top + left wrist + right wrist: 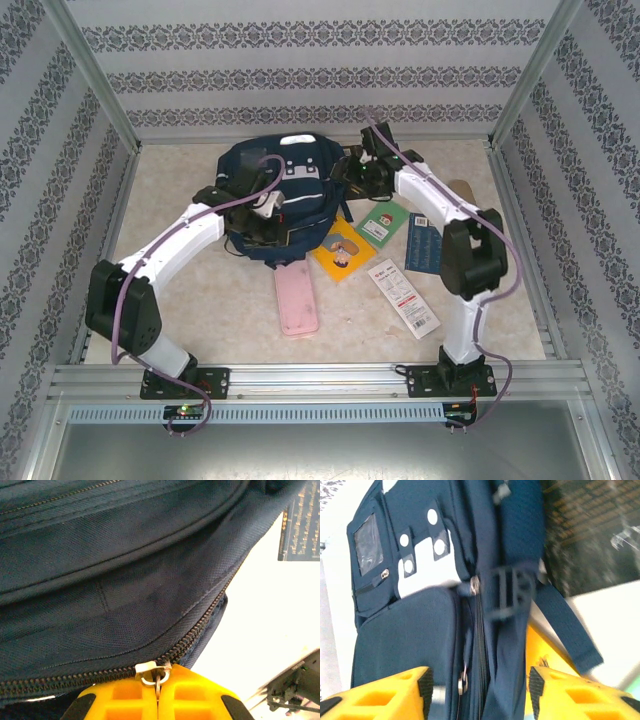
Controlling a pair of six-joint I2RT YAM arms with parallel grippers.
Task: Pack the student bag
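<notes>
The large navy blue fabric student bag [285, 195] lies at the far middle of the table, between my two arms. My right gripper [480, 690] is at its right side, yellow fingers spread either side of the zip seam and gripping nothing I can make out. My left gripper [158, 695] is pinched on the small silver metal zip pull [156, 674] at the bag's near-left edge. The zip track runs up and rightward from it, so I judge the left arm should draw along that line.

Navy student bag [305, 195] lies flat, grey patches upward.
</notes>
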